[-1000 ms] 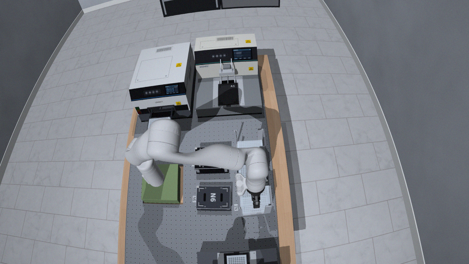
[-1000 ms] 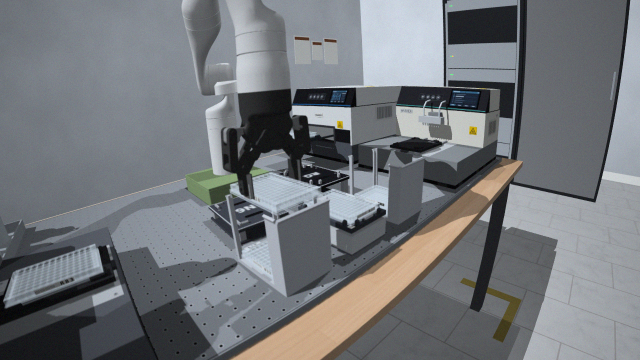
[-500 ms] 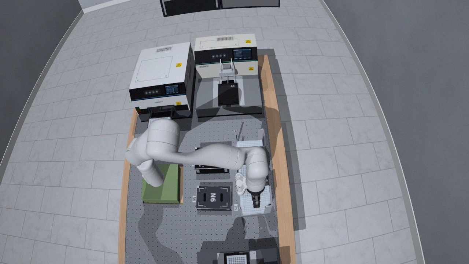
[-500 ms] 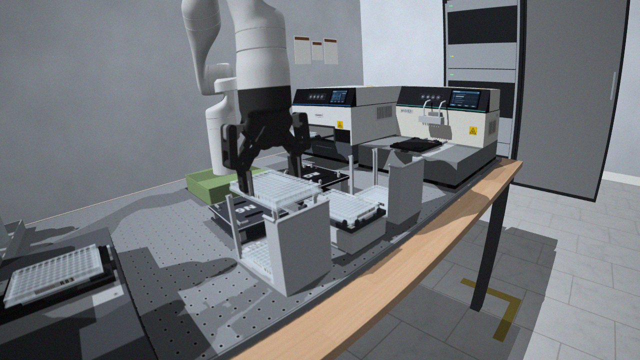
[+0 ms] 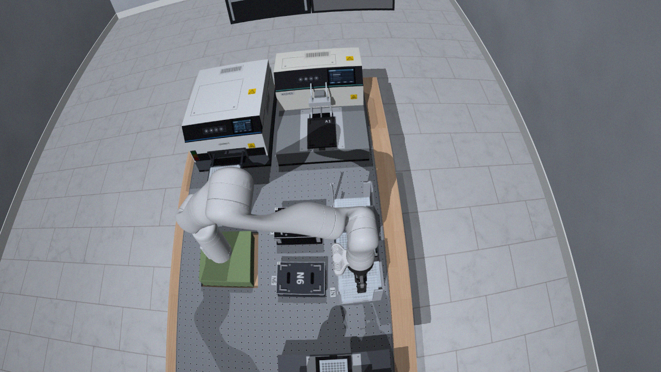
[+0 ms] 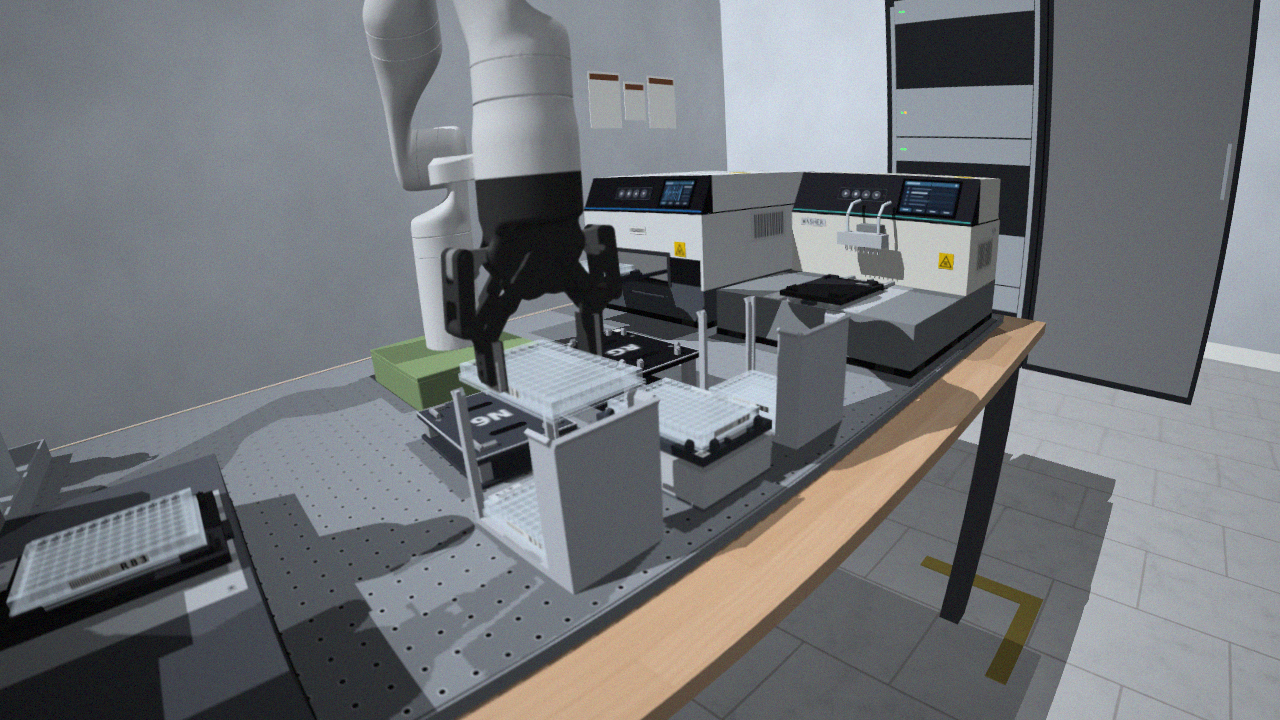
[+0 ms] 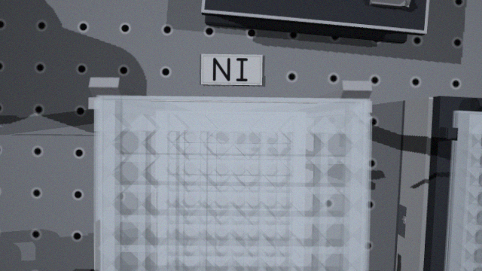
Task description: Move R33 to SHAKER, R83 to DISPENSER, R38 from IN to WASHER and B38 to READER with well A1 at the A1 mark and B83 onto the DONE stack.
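My gripper (image 5: 360, 283) (image 6: 539, 360) hangs straight above the IN rack (image 6: 599, 483). It is shut across the width of clear plate R38 (image 6: 554, 374) (image 7: 233, 181) (image 5: 375, 277), holding it level just above the tops of the rack walls. A second clear plate (image 6: 514, 514) lies on the rack floor below. The WASHER nest (image 5: 321, 132) (image 6: 832, 288) is black and bare, with an A1 mark at its far corner. Plate R83 (image 6: 102, 541) (image 5: 332, 365) sits on the near instrument at the table's front.
The SHAKER plate (image 6: 698, 416) (image 7: 467, 188) stands just beyond IN. Past it is the DONE rack (image 6: 810, 380) with a plate (image 5: 352, 202) inside. Nest N6 (image 5: 300, 277) and nest RG (image 6: 642, 351) lie left. The READER (image 5: 226, 106) is at the back left.
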{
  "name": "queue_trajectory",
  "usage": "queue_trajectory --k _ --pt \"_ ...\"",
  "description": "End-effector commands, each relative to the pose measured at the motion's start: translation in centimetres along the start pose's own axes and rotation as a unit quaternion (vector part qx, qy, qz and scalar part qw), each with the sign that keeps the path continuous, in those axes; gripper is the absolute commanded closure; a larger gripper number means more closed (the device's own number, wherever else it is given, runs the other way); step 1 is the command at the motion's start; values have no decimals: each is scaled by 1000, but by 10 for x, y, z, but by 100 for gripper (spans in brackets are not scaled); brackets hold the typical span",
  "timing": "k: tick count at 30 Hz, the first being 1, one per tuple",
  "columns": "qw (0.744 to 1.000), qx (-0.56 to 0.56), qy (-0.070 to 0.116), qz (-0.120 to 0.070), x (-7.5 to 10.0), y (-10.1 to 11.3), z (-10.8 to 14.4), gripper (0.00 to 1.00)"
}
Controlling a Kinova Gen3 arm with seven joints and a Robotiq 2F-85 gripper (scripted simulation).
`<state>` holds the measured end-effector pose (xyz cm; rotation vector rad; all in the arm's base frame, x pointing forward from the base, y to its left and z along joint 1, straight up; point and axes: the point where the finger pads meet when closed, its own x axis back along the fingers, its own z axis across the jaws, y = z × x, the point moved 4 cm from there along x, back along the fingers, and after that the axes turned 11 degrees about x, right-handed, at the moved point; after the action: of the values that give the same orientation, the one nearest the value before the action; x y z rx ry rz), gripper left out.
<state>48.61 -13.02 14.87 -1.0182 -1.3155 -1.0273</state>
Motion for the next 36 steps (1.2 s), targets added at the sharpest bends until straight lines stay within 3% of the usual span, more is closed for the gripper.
queue_trajectory --k 1,14,36 --pt "1000 0 -1 -2 2 1 -1 6" --pt "1000 0 -1 -2 2 1 -1 6" --pt "1000 2 1 -2 31 1 0 6"
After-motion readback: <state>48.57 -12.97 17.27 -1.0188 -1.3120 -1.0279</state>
